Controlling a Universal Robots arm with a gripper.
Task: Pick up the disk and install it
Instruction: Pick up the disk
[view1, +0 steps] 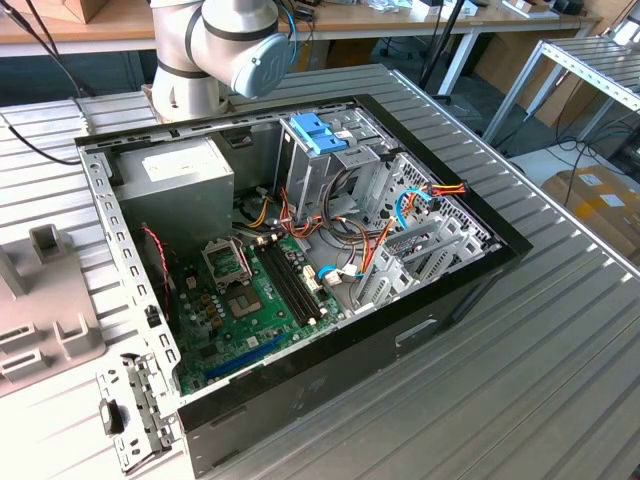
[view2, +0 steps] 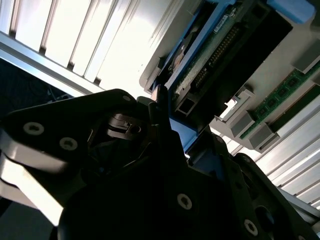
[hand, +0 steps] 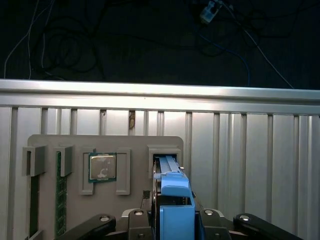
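Closest in both wrist views is the gripper (view2: 180, 132). Its fingers (view2: 159, 107) are pressed against opposite sides of the disk (hand: 175, 200). That disk stands on edge in the end pocket of the grey tray (hand: 50, 142), blue side rail uppermost. The ribbed bench (view1: 520, 380) carries everything. Bare ribbed surface lies open beside the disk's pocket. Just past the tray the bench ends at a bright edge rail (hand: 160, 92), with dark floor and loose cables (hand: 60, 45) beyond. The computer case (view1: 330, 370) lies on its side with the lid off, near the tray but apart from it, towards the exterior view's right. Inside are a motherboard (view1: 250, 310), a grey power supply (view1: 180, 180), wire bundles and a light-blue latch piece (view1: 318, 133) on the drive cage. Other tray pockets hold a processor chip (hand: 102, 166) and green memory sticks (hand: 61, 200).
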